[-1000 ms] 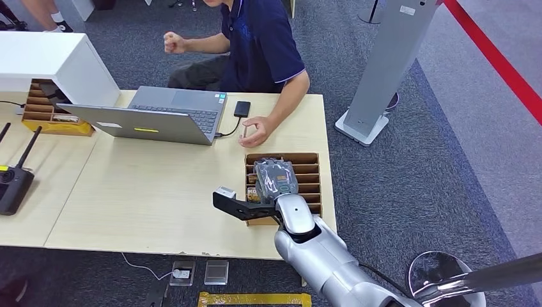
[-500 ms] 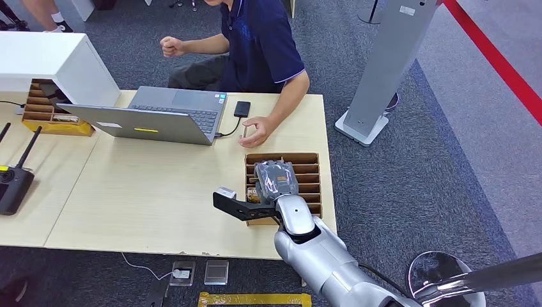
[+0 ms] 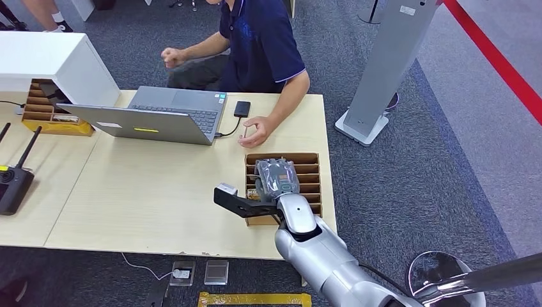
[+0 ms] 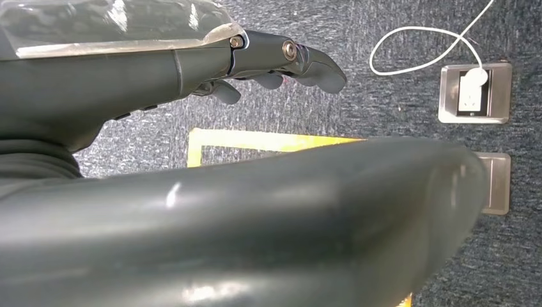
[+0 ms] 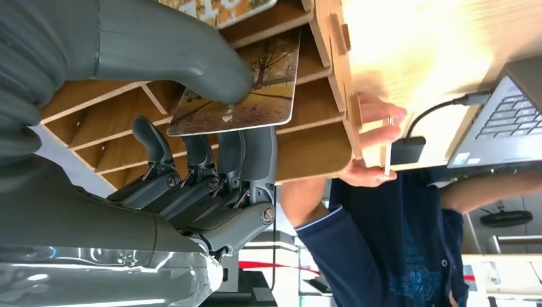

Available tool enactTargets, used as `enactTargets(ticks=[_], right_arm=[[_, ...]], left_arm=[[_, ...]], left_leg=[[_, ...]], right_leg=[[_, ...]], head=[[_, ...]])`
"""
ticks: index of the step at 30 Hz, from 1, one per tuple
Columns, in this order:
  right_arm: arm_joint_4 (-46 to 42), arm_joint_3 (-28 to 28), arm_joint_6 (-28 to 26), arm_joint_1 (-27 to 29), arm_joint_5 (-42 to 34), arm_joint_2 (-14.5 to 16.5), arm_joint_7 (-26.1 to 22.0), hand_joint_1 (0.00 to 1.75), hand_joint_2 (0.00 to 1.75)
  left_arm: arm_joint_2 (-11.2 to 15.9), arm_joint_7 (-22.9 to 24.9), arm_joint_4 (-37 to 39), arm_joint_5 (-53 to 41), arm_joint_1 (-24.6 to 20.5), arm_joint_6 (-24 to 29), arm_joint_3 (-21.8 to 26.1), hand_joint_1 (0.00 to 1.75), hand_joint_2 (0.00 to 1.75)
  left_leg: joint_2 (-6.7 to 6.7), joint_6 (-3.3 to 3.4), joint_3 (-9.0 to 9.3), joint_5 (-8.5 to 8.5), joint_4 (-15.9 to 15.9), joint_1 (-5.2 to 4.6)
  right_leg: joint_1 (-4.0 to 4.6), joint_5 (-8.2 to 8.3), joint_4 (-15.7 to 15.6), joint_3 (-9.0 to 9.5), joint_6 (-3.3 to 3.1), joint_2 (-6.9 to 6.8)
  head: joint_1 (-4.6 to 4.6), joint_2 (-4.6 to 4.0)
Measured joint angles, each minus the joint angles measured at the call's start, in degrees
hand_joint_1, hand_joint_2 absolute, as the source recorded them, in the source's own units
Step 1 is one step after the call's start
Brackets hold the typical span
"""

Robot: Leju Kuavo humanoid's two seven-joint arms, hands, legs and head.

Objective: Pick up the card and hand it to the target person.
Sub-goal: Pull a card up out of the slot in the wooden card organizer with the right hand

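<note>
I find the right robot hand [image 5: 192, 137] pinching the card [image 5: 240, 86] (thin, light, probably slick) by its near edge, apparently securely.

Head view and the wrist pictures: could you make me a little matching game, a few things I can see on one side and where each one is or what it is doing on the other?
Things:
1. picture card with a tree scene
2. grey open laptop
3. small black box with a cable
4. black radio with an antenna

Places or states:
A. near the left edge of the light wooden table
B. pinched by the right robot hand at the brown slotted wooden rack
C. between the laptop and the seated person's resting hand
D. in front of the person, lid tilted back

Pairs: 1-B, 2-D, 3-C, 4-A
</note>
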Motion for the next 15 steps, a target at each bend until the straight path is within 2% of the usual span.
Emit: enactTargets(ticks=[11, 15], right_arm=[[-13.06, -1.00, 2.87, 0.98, 0.55, -4.22, 1.55, 1.39, 1.75], [-20.50, -1.03, 5.04, 1.84, 1.02, -6.42, 2.64, 1.40, 1.75]], left_arm=[[-0.15, -0.08, 0.09, -0.07, 0.06, 0.09, 0.77, 0.00, 0.00], [-0.25, -0.30, 0.19, -0.15, 0.10, -0.04, 0.94, 0.00, 0.00]], left_leg=[[-0.06, 0.01, -0.04, 0.01, 0.02, 0.00], [-0.08, 0.01, -0.06, 0.01, 0.03, 0.01]], right_leg=[[0.00, 0.00, 0.01, -0.03, 0.01, -0.05], [0.01, -0.01, 0.01, -0.04, 0.01, -0.08]], head=[[0.00, 0.00], [0.00, 0.00]])
